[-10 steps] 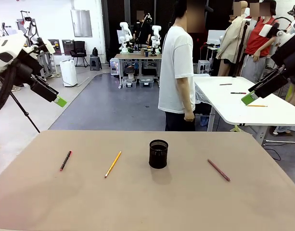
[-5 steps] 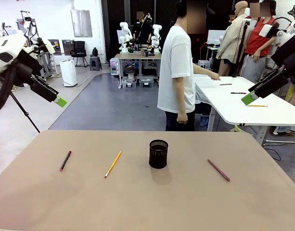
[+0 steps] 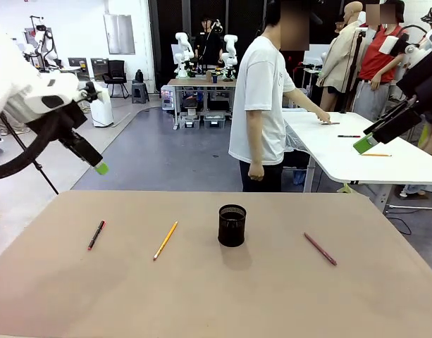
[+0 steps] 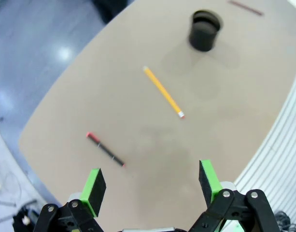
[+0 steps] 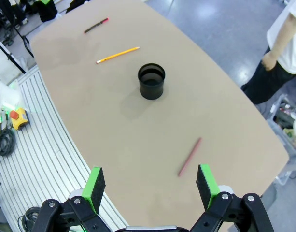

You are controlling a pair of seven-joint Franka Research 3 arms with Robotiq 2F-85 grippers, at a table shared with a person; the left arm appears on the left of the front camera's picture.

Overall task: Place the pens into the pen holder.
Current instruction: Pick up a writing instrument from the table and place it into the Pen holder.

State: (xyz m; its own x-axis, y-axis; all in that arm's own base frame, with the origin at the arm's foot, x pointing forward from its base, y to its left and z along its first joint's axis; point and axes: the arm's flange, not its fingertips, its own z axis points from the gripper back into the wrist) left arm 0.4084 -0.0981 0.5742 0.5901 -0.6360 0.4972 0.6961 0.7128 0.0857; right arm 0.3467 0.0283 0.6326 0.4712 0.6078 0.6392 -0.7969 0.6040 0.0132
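While the pen holder (image 3: pixel 232 225) stands upright near the middle of the tan table (image 3: pixel 201 303), just where it stood a second ago, the three pens lie flat around it and have not moved. The yellow pen (image 3: pixel 165 240) lies to its left, apart from it. The dark pen with the red end (image 3: pixel 96 235) lies farther left. The maroon pen (image 3: pixel 320 248) lies well off to the holder's right.

The left gripper (image 3: pixel 99 167) has swung inward and lower since the earlier frame, and it hangs above the table's far left edge. Its wrist view shows the jaws spread wide with nothing between the green pads. The right gripper (image 3: pixel 363 144) hangs high at the right in the same place as before, its jaws likewise released and empty.

Beyond the table, the person (image 3: pixel 261 105) has turned and now reaches a hand (image 3: pixel 321 120) onto the white side table (image 3: pixel 385 165).
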